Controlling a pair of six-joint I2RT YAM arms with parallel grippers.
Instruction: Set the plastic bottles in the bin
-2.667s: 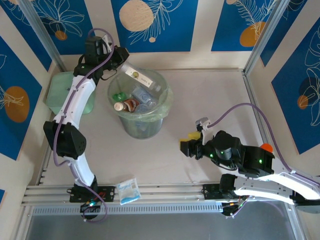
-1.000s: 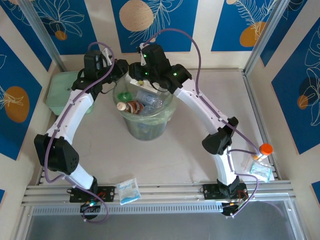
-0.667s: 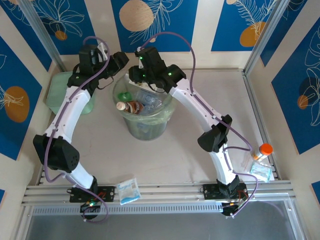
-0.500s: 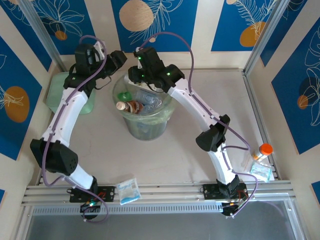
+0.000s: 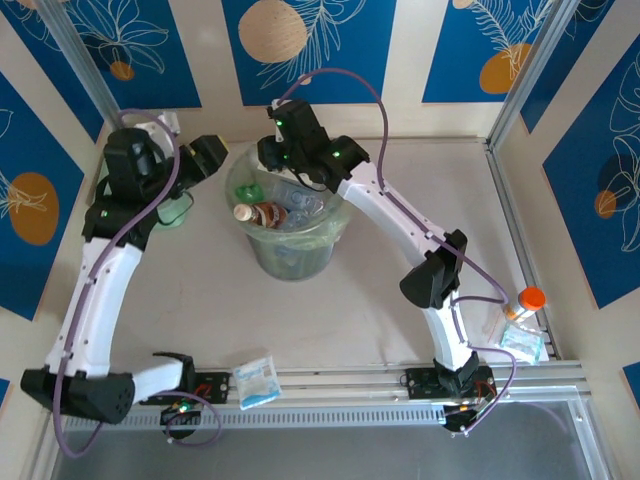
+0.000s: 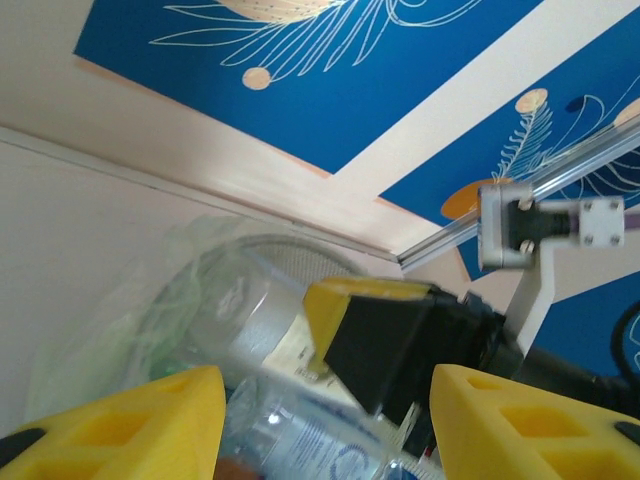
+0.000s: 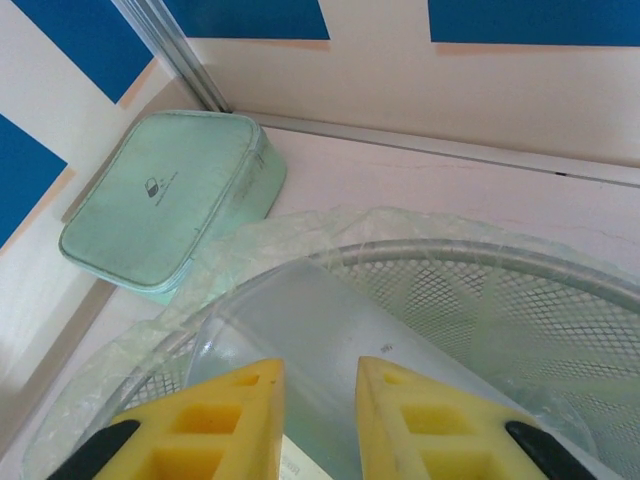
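The bin [image 5: 286,256], a round pale-green basket with a clear liner, stands at the back left of centre. Inside lie several plastic bottles: a brown-labelled one [image 5: 258,212], a green one [image 5: 246,192] and clear blue-labelled ones [image 5: 302,206]. A long clear bottle [image 7: 330,330] lies slanted across the far rim [image 7: 560,262]. My right gripper [image 5: 284,160] is slightly open, its tips [image 7: 320,372] resting on top of that bottle [image 6: 250,312]. My left gripper [image 5: 212,157] is open and holds nothing, left of the bin, facing it [image 6: 325,385]. An orange-capped bottle [image 5: 526,300] lies near the right wall.
A square pale-green lidded box [image 7: 170,198] sits in the back left corner, partly under my left arm [image 5: 176,212]. A white-and-blue packet [image 5: 256,381] lies by the near rail, and another packet [image 5: 522,342] lies under the orange-capped bottle.
My left gripper let go of the long clear bottle on the bin and pulled back left. My right arm swung from the near right to the bin's far rim, onto that bottle.
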